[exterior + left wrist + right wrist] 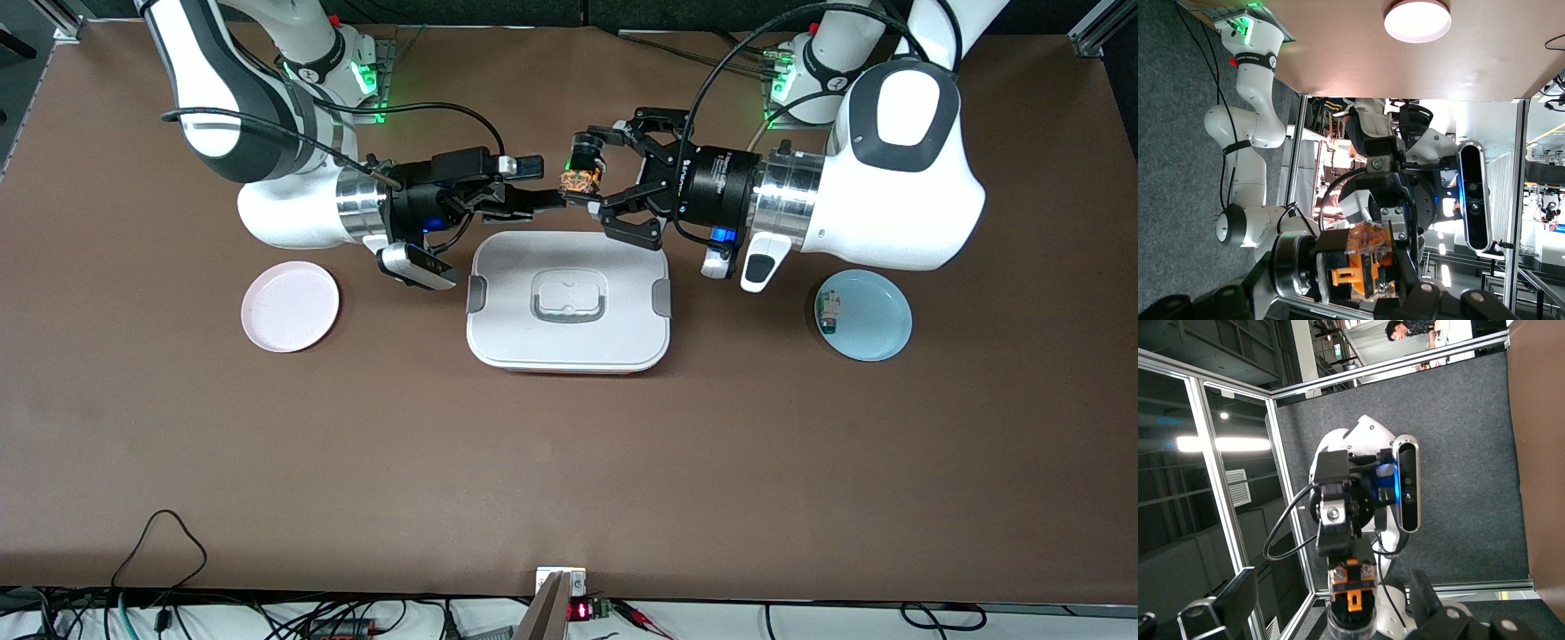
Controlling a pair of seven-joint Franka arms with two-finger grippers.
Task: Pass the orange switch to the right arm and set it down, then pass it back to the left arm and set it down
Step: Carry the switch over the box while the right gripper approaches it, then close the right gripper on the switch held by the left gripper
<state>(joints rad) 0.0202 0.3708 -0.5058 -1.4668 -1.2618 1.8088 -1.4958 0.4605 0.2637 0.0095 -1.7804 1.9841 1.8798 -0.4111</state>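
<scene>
Brown tabletop (569, 462) below, and the action is up in the air: the tiny clear switch with orange parts inside hangs clamped in the left arm's black gripper (594, 173), over the table just past the big white latched box (569, 302). Facing it, the right arm's black gripper (533, 187) has its fingers spread wide, tips right beside the switch. Outward, a pale pink round plate (291, 306) sits toward the right arm's end, a light blue round plate (867, 316) toward the left arm's, carrying 1 small white-and-green component (829, 313).
</scene>
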